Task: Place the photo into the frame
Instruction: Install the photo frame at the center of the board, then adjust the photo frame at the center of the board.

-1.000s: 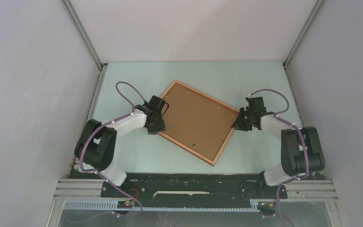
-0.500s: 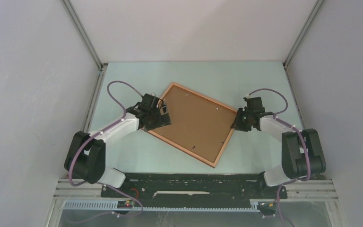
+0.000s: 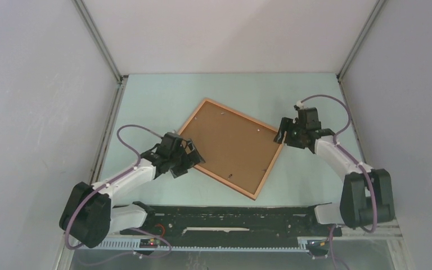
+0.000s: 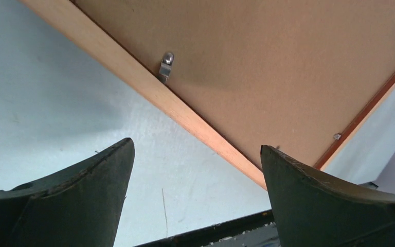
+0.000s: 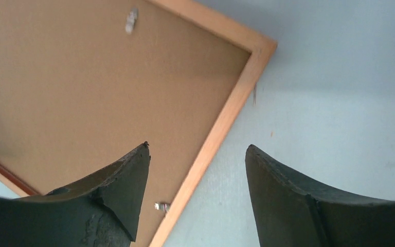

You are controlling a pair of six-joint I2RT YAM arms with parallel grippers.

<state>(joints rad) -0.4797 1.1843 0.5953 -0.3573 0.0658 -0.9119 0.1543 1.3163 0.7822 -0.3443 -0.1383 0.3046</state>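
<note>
I see the large rectangular picture frame point(image 3: 222, 178) with its thin orange-to-reddish-brown wooden rim lying flat on the table, about midway between left and right. It is face down: the plain brown backing board point(image 3: 230, 146) fills the opening and faces up at me. The frame sits turned at an angle, with one corner pointing far, one right and one near. Small metal clips point(image 4: 165, 66) stand along the inner edge of the rim, over the board.
</note>
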